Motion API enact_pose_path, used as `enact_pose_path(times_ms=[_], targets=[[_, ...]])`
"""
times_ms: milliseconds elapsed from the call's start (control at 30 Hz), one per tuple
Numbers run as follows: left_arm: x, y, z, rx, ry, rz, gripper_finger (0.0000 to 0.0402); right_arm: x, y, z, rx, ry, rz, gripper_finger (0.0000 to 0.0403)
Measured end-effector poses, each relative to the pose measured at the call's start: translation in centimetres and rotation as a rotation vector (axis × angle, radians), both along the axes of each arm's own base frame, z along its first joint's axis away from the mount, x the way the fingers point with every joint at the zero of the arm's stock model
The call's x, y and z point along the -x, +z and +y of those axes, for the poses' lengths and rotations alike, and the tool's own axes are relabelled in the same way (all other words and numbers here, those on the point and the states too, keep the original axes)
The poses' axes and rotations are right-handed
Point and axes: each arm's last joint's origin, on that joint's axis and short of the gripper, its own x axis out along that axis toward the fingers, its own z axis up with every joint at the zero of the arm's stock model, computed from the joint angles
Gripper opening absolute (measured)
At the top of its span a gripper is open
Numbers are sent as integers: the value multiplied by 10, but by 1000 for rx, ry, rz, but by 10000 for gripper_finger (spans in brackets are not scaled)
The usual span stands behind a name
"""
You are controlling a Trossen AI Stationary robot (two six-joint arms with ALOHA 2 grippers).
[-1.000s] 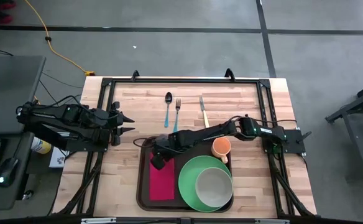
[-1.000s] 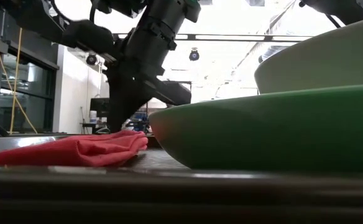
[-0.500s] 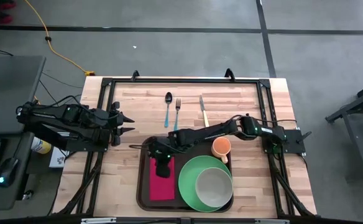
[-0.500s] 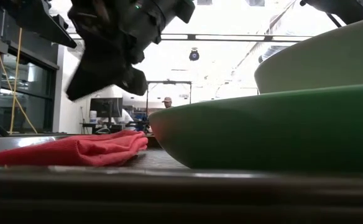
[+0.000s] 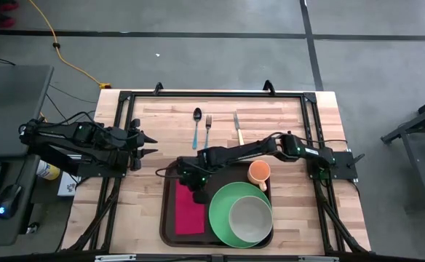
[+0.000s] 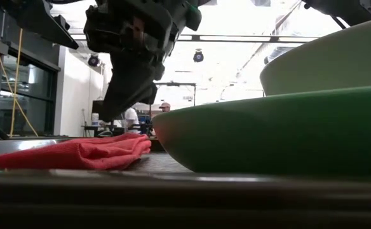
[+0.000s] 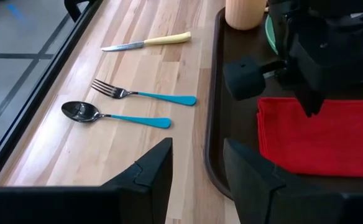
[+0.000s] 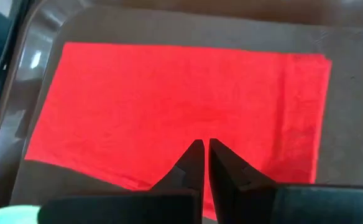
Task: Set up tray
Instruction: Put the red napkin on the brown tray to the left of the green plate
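The dark brown tray (image 5: 167,222) lies at the table's near middle. It carries a flat folded red napkin (image 5: 189,211) on its left part, a green plate (image 5: 221,211) with a pale bowl (image 5: 250,217) in it, and an orange cup (image 5: 259,172). My right gripper (image 5: 197,191) hovers shut just over the napkin's far end (image 8: 169,99), clear of the cloth in the low view (image 6: 112,114). My left gripper (image 7: 197,168) waits open at the table's left edge (image 5: 153,144).
A blue-handled spoon (image 5: 196,125), a blue-handled fork (image 5: 207,129) and a yellow-handled knife (image 5: 237,129) lie side by side on bare wood beyond the tray. A black frame (image 5: 212,93) borders the table. Open wood shows left and right of the tray.
My right gripper has risen from the napkin's far end, moved slightly toward the table's right, and stayed shut. The napkin has stayed flat on the tray.
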Motion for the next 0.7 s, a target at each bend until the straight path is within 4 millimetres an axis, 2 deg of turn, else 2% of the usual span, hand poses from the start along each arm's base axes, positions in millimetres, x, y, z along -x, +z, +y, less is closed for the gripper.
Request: enact_pose_path(times_ms=[233, 367, 700], targets=[[0, 0, 0, -2, 3, 0, 172, -2, -27, 0, -6, 16, 69, 0], [0, 0, 0, -2, 3, 0, 172, -3, -28, -3, -3, 0, 62, 0], [0, 0, 0, 4, 7, -2, 172, -12, -26, -27, -1, -317, 62, 0]])
